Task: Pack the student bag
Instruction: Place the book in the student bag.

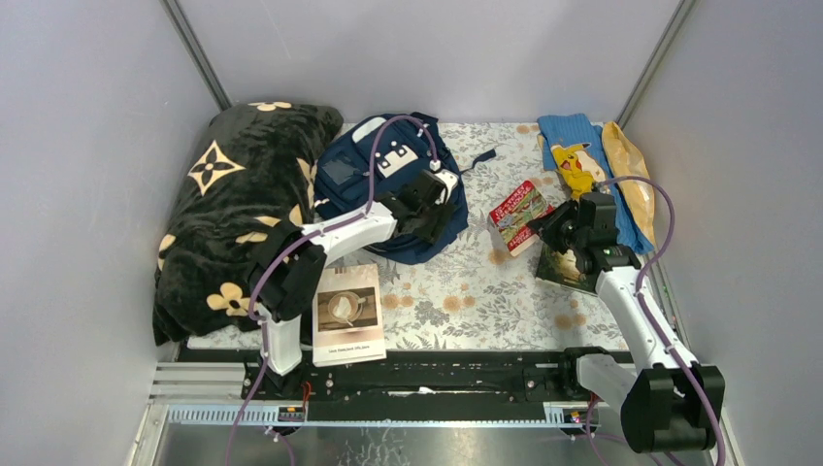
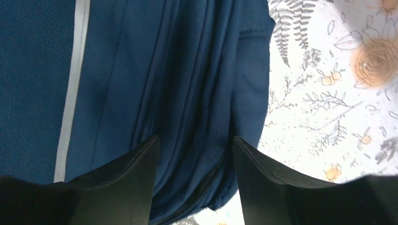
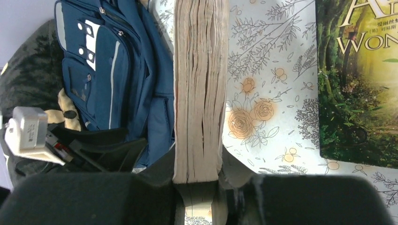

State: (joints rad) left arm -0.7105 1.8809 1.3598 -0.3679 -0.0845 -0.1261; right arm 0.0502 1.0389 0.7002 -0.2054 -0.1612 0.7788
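Observation:
The navy student bag (image 1: 388, 184) with white patches lies at the back centre of the flowered cloth; it also shows in the right wrist view (image 3: 112, 70). My left gripper (image 1: 434, 216) is open over the bag's right edge, its fingers (image 2: 126, 183) straddling folds of navy fabric (image 2: 178, 93) near a zipper. My right gripper (image 1: 545, 225) is shut on a thick red-covered book (image 1: 517, 216), held on edge above the cloth; its page block (image 3: 199, 89) sits between the fingers.
A black blanket with tan flowers (image 1: 243, 204) lies at the left. A white booklet with a coffee picture (image 1: 347, 313) lies near the left arm's base. A green-covered book (image 3: 361, 79) lies under the right arm. A blue cloth with a yellow cartoon figure (image 1: 579, 165) lies at the back right.

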